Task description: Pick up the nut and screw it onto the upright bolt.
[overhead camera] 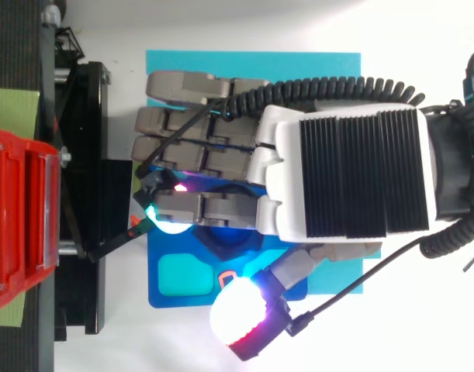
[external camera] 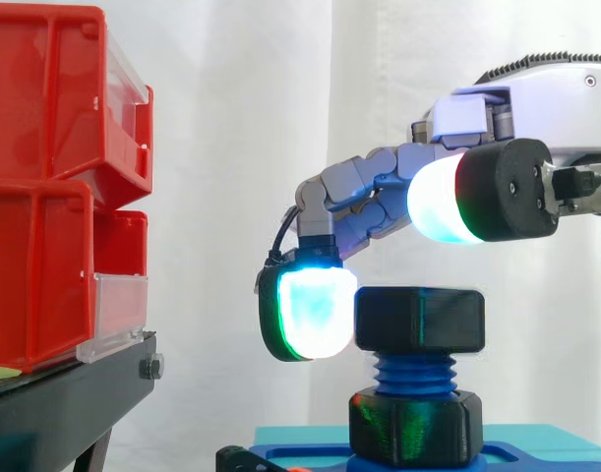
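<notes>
A black hex nut [external camera: 419, 317] sits on top of the upright blue threaded bolt [external camera: 415, 374]. A second black hex piece [external camera: 415, 425] rings the bolt's foot on the blue base [external camera: 536, 457]. My hand [overhead camera: 345, 170] hovers over the bolt from the right, its fingers bent down. One glowing fingertip [external camera: 315, 313] rests against the nut's left side. The thumb [external camera: 440, 202] is raised above and right of the nut, clear of it. From above, the nut [overhead camera: 225, 236] shows as a dark shape under the fingers.
Red bins [external camera: 44, 197] are stacked on a black stand [external camera: 64, 403] at the left, close to the fingertips. A cyan mat [overhead camera: 221, 66] lies under the blue base. A white curtain hangs behind.
</notes>
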`<control>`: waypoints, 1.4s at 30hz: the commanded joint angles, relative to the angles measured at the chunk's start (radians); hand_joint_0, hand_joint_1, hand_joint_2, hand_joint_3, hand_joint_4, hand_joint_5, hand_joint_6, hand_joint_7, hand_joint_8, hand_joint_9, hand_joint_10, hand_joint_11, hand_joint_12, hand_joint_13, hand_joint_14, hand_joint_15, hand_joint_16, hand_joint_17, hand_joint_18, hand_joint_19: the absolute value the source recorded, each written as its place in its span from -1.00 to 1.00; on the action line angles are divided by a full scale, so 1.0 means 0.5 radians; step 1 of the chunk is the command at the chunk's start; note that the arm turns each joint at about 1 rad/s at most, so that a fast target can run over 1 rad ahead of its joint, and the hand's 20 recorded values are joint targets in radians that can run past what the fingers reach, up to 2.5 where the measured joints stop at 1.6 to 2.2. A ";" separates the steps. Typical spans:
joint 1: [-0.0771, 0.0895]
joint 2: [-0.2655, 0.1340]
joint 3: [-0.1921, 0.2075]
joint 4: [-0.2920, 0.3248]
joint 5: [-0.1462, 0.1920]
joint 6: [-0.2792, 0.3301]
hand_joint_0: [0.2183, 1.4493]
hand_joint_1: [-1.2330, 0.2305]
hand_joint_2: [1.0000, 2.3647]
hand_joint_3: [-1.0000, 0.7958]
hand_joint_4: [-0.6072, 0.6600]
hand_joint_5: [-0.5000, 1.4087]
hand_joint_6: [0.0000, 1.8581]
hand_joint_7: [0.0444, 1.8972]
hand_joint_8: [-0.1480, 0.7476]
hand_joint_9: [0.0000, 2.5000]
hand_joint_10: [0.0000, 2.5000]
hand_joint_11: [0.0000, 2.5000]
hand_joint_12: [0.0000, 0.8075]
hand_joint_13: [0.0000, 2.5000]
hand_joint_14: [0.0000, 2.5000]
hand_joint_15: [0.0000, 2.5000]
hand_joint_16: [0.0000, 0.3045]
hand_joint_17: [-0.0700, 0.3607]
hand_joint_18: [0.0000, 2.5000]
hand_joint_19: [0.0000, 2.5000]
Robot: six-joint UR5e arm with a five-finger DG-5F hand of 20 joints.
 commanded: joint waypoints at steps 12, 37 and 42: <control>-0.045 0.001 0.000 -0.001 -0.052 -0.003 -0.50 0.55 -1.00 -0.44 0.26 -0.54 -0.46 0.54 -0.06 -0.57 -1.00 -1.00 -0.27 -0.61 -1.00 -1.00 -0.82 -0.39 -0.91 -1.00; -0.180 0.001 0.009 -0.001 -0.206 -0.049 -0.49 0.52 -1.00 -0.44 0.31 -0.53 -0.31 0.21 -0.04 -0.48 -1.00 -1.00 -0.33 -0.54 -1.00 -1.00 -0.84 -0.42 -0.84 -1.00; -0.208 0.001 0.018 -0.001 -0.236 -0.049 -0.49 0.51 -1.00 -0.44 0.27 -0.51 -0.44 0.50 -0.04 -0.47 -1.00 -1.00 -0.34 -0.52 -1.00 -1.00 -0.84 -0.42 -0.83 -1.00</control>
